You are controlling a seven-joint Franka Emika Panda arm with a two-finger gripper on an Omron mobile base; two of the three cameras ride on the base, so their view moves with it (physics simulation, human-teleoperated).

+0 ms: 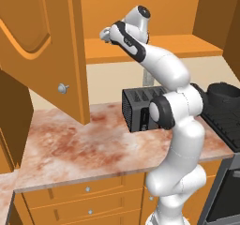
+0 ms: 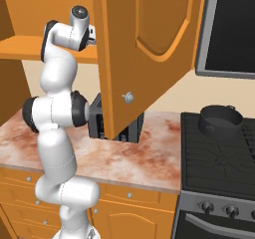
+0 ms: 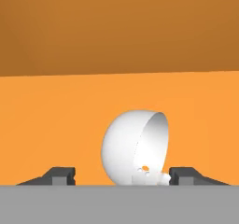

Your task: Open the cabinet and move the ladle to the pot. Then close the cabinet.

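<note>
Inside the open orange-wood wall cabinet (image 1: 140, 27), the claw (image 3: 121, 176) stands wide, fingertips either side of the pale white round-bowled ladle (image 3: 135, 153) on the shelf (not visibly gripping it).

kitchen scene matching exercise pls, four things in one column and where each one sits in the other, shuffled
Things:
1. ladle
2. pot
3. toaster
4. cabinet

Places or states:
A. on the stove at the right
B. doors swung open
C. on the cabinet shelf, between the fingertips of the gripper
D. on the marbled counter, behind the arm

Pairs: 1-C, 2-A, 3-D, 4-B
</note>
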